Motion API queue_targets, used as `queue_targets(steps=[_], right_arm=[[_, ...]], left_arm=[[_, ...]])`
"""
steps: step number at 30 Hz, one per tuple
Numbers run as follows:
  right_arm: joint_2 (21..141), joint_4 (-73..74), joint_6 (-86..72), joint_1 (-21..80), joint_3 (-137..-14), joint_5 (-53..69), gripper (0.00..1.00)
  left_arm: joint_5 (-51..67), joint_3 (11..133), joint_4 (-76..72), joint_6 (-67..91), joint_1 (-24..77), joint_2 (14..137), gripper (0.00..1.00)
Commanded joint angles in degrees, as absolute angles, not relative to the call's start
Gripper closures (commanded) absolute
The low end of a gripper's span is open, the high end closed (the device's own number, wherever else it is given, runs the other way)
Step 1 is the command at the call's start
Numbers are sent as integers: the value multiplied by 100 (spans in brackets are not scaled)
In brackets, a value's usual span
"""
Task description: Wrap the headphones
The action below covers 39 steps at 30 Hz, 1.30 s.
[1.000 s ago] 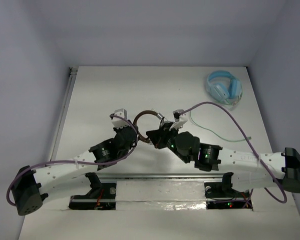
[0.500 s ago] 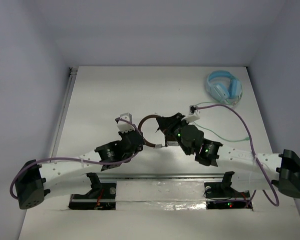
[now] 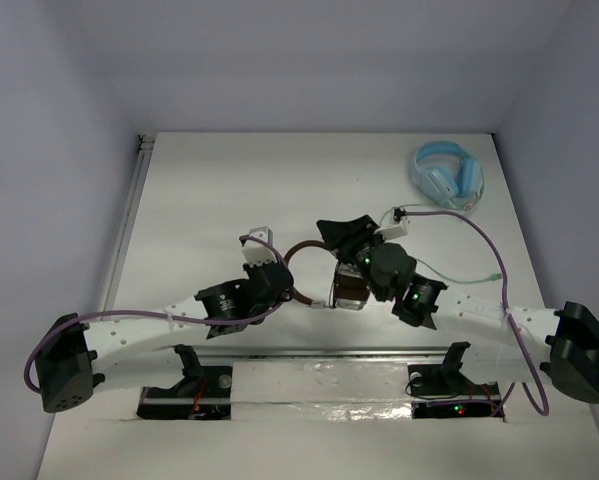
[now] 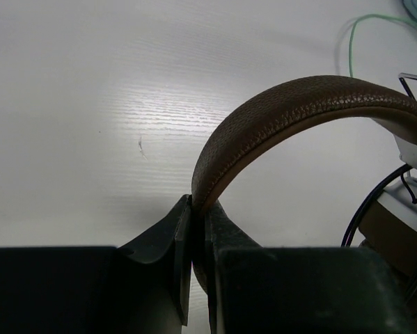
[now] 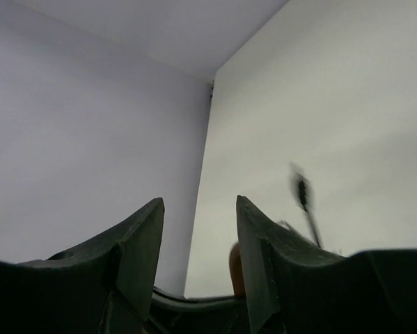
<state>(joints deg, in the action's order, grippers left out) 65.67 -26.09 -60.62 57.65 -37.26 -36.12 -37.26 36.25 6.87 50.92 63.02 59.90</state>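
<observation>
At the near edge of the white table (image 3: 209, 190), the two arms reached in toward the middle. There the left tool (image 4: 194, 209) was pinched tight on the brown band of the headphones (image 4: 299, 97), which hung above the table between both arms. The right tool (image 5: 198, 209) sat just beside them with its jaws apart. Farther back, by the right corner, lay light blue headphones (image 3: 447, 175) with a pale green cable (image 4: 351, 49). Plain pale grey walls (image 3: 309, 60) stood around the table.

A lab robot cell: white table (image 3: 209, 180) boxed by plain pale walls (image 3: 309, 60), left arm (image 3: 149, 330) and right arm (image 3: 479, 315) bolted on.
</observation>
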Motion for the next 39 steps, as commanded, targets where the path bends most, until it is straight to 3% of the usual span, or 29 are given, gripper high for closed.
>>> queue_targets(steps=[1, 4, 16, 18, 22, 23, 29, 39], right_arm=[[6566, -3164, -6170, 5512, -3656, -3446, 48], [6592, -3085, -6135, 5336, -3726, -3218, 43], [6241, -2603, -5687, 5124, -3779, -3295, 44], [5794, -2252, -5362, 5124, -3797, -3540, 48], [4915, -1478, -4739, 5124, -3841, -3937, 95], [4765, -1320, -4476, 5124, -3841, -3972, 100], [3596, 69, -4157, 5124, -3762, -4043, 100], [2619, 1239, -4333, 5124, -3419, -3779, 100]], left_arm=[[-3507, 3937, 650, 5273, 6407, 5976, 100], [-3419, 3920, 686, 5309, 6407, 5985, 100], [-3551, 4139, 1099, 5177, 6407, 5775, 100], [-3656, 4157, 1107, 5116, 6407, 5783, 100], [-3945, 4245, 1107, 4896, 6407, 5923, 100], [-4016, 4280, 1064, 4808, 6407, 6002, 100], [-4571, 4526, 433, 4141, 6154, 6424, 100], [-3157, 4983, -1230, 3033, 4537, 7628, 100]])
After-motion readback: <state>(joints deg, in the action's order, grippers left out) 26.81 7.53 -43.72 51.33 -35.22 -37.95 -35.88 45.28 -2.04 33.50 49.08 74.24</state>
